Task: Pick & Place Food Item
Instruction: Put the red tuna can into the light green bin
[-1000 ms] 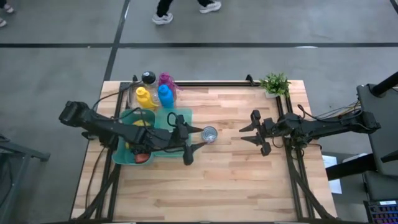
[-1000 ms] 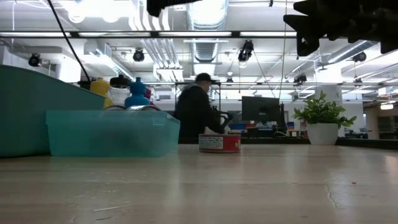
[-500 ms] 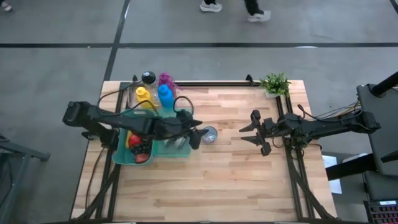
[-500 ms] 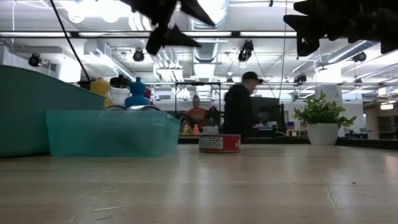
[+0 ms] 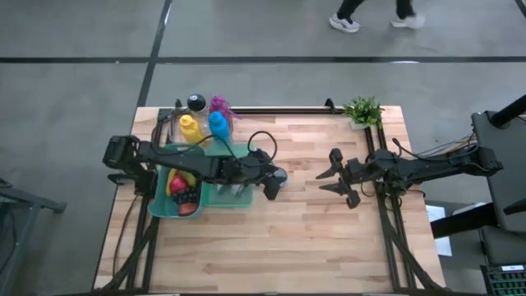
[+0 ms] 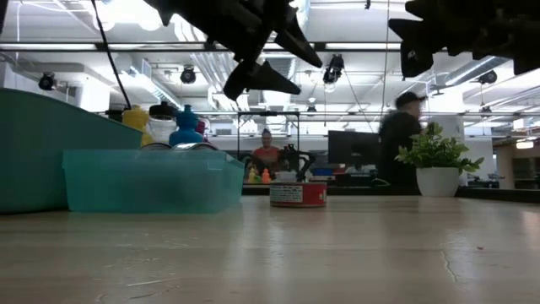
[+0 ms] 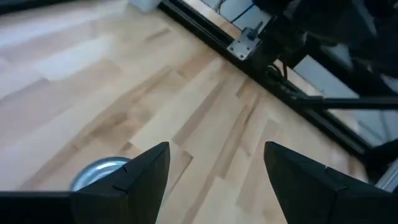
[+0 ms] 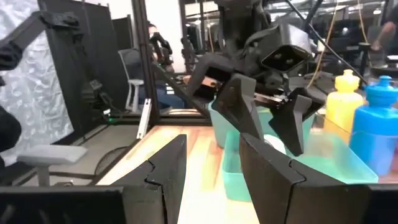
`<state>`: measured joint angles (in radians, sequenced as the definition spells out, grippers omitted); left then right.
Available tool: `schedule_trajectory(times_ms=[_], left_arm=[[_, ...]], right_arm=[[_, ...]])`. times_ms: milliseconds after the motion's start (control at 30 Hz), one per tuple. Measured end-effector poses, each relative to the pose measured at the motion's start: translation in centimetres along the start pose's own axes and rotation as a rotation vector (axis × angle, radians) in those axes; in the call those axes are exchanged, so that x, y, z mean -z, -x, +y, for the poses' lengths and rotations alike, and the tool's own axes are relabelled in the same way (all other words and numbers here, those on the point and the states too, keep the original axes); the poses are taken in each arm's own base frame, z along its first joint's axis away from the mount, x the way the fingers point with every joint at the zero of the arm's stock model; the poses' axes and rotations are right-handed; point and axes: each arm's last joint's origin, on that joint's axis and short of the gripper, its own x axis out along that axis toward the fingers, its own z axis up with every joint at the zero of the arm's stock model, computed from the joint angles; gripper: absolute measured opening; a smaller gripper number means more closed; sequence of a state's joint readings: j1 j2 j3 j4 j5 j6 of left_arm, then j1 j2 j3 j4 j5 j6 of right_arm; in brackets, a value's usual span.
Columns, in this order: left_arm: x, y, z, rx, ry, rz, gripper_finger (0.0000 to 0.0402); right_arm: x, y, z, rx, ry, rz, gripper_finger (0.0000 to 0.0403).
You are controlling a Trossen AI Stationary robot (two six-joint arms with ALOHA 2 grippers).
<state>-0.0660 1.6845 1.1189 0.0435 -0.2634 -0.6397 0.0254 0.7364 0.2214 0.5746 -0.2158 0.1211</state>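
A low tin can with a red label [image 6: 298, 195] stands on its base on the wooden table, just right of the teal bins [image 5: 215, 195]; its silver top [image 7: 102, 170] shows in the left wrist view. My left gripper [image 5: 272, 182] hangs open above the can [image 5: 282, 173], well clear of it in the low view [image 6: 283, 72], slanting down. The can's top lies beside one finger, not between the two. My right gripper [image 5: 334, 175] waits at the table's right, level, with a narrow bare gap between its fingers [image 8: 168, 171].
The left teal bin holds red, yellow and dark fruit [image 5: 182, 191]. Yellow, blue and purple bottles [image 5: 205, 124] stand at the far left. A potted plant [image 5: 363, 110] sits at the far right corner. Bare wood lies along the near side [image 5: 279, 247].
My left gripper has gone from over the bins toward the table's right and come down over the can, rolling about its own line as it went. In the low view it has sunk into the picture. The can has stayed put.
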Motion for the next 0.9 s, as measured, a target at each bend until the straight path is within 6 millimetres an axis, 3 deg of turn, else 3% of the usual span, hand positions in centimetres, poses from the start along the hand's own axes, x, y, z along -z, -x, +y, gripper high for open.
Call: schedule_trajectory(times_ms=[667,900], left_arm=[[-0.2,-0.9,2.6,-0.114,0.090,0.114,0.0265],[-0.5,-1.0,2.9,-0.110,0.015,0.118,0.0265]], right_arm=[[-0.1,0.0,0.0,0.003,-0.010,-0.018,0.0147],[0.5,-0.1,-0.2,0.032,-0.190,0.016,0.0147]])
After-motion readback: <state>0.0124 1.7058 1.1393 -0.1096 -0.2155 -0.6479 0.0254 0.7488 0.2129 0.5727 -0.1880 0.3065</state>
